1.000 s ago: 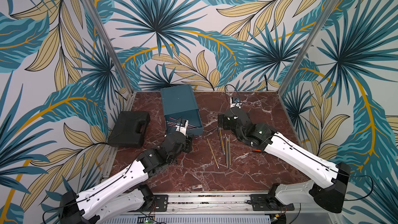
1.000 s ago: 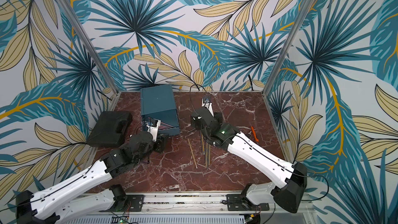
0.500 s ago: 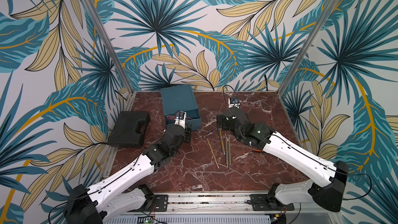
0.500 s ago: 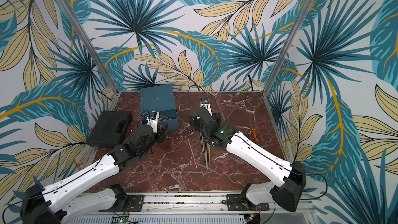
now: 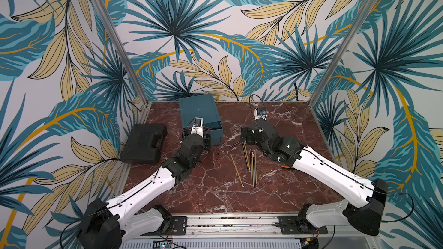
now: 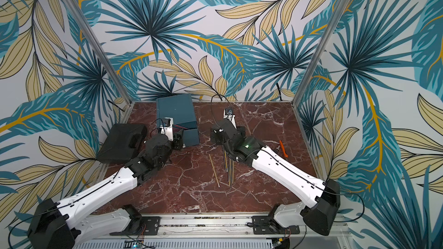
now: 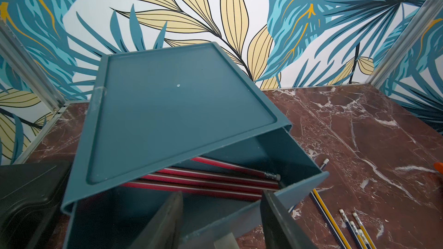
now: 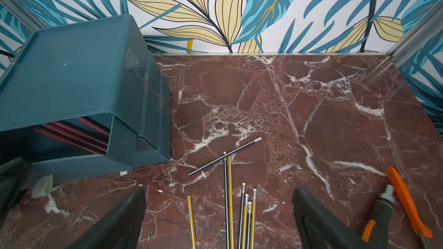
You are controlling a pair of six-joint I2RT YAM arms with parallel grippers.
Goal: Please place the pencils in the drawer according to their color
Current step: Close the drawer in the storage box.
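Red pencils sit in the open drawer; yellow-striped pencils lie bunched on worktop. Left hand apart astride drawer front, right hand wide apart above bunch. Risk: pinching two, dropping one.

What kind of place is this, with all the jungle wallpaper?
Probably a robot test booth, not a room: two white arms bolted to a metal rail, a marble-look tabletop, and leaf-print panels boxing it in.

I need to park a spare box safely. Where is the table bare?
Free: the table's rear right, between the drawer and the side wall; also the front strip between the pencils and the rail. Crowded: the middle under the right gripper, and the left, with black case, drawer and left gripper.
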